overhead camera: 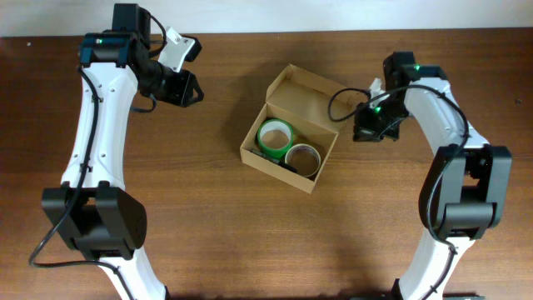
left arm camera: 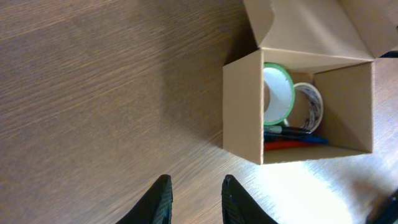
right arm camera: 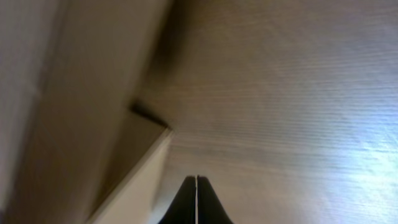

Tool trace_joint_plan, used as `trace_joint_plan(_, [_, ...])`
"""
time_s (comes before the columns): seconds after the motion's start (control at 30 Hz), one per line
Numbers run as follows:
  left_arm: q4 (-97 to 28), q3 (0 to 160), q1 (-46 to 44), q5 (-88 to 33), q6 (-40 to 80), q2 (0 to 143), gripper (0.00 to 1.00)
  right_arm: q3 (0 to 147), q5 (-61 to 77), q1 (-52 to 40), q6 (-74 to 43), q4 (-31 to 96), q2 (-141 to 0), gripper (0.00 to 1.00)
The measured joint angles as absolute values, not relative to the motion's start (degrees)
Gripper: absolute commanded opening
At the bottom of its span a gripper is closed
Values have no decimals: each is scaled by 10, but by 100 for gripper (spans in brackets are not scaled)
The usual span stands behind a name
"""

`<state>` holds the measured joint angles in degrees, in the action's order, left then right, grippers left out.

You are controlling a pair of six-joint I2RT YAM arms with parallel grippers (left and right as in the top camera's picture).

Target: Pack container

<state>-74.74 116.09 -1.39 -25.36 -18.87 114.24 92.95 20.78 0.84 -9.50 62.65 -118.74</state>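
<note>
Two pens point(left arm camera: 289, 145) inside container point(left arm camera: 242, 106): clearest in left wrist.

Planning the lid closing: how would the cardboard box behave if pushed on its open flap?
The box would probably slide rather than tip: it sits low and flat, weighted by two tape rolls and pens. Its thin flap likely bends at the hinge when pushed.

A brown wood-grain table point(overhead camera: 208, 242) fills the view, a pale strip point(overhead camera: 266, 12) along its far edge
</note>
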Motion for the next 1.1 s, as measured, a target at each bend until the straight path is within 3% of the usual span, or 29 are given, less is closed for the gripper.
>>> trace_joint_plan(0.37, [-769, 1161, -14, -226, -188, 1142, 27, 914, 368, -3, -57, 439, -1188, 4])
trace_joint_plan(0.57, [-769, 1161, -14, -197, -180, 1142, 33, 914, 393, -37, -57, 411, -1188, 4])
trace_joint_plan(0.77, [-744, 1161, -14, -179, -164, 1142, 32, 914, 397, -69, -57, 403, -1188, 4])
trace_joint_plan(1.1, [-715, 1160, 10, -190, -96, 1212, 6, 914, 394, -14, -61, 400, -1188, 4])
